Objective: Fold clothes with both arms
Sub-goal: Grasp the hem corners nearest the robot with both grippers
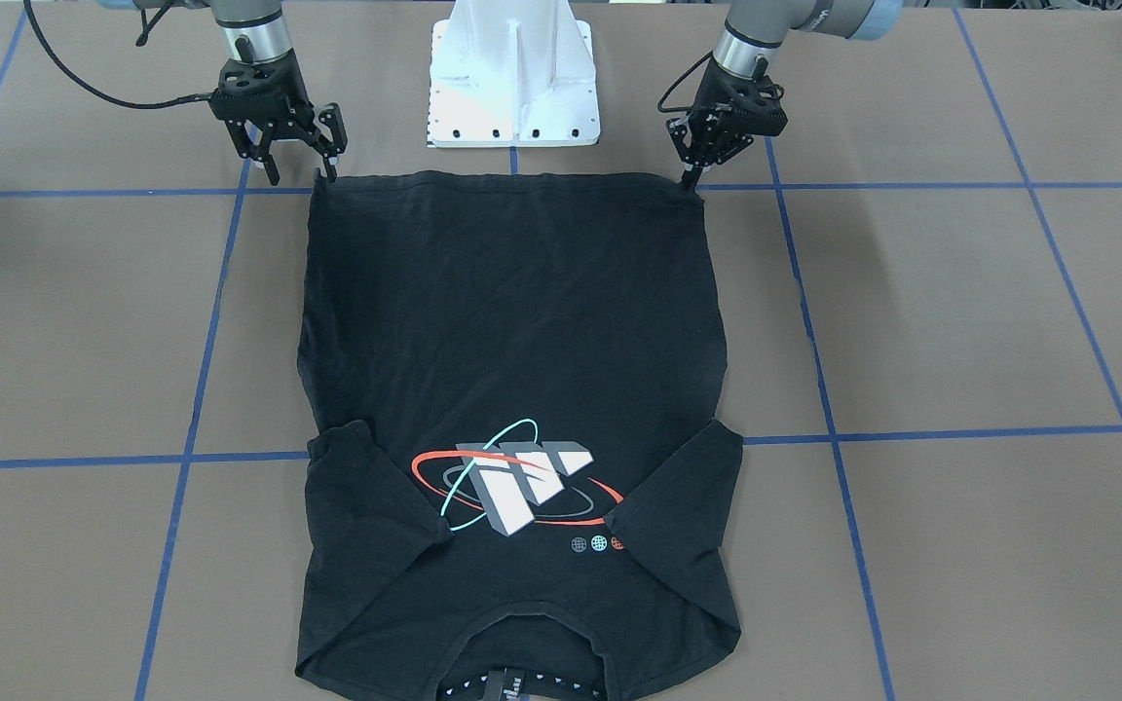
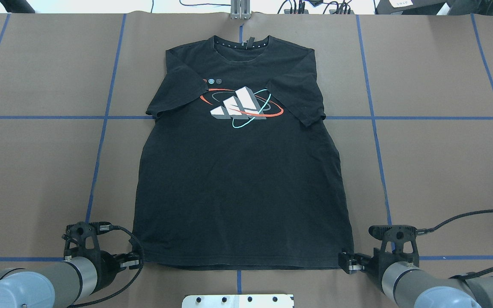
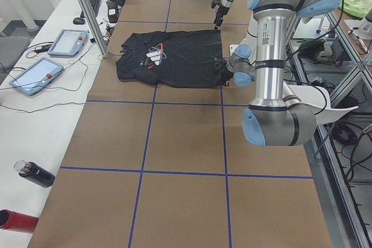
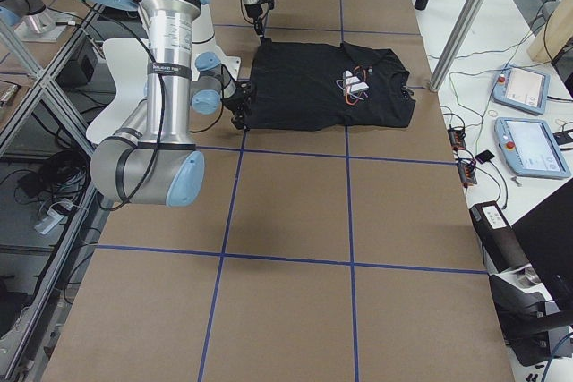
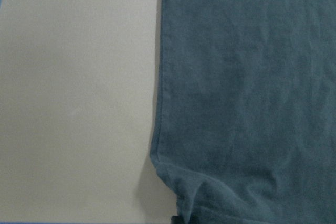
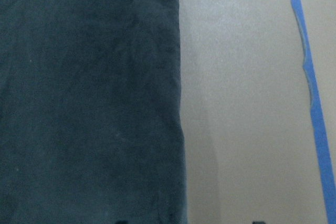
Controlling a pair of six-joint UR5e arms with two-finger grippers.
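A black T-shirt (image 1: pixel 512 321) lies flat, graphic side up, in the middle of the taped bench (image 1: pixel 960 321), with its collar toward the operators' edge and its hem toward the robot's edge. The left gripper (image 1: pixel 692 180), fingers drawn together, appears to pinch one hem corner, where the cloth puckers. The right gripper (image 1: pixel 303 173) has its fingers apart, straddling the opposite hem corner, near the white pedestal (image 1: pixel 512 78).

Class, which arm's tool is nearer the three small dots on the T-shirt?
Left. The left tool is at the T-shirt's hem corner on the dots' side; the right tool is at the opposite hem corner.
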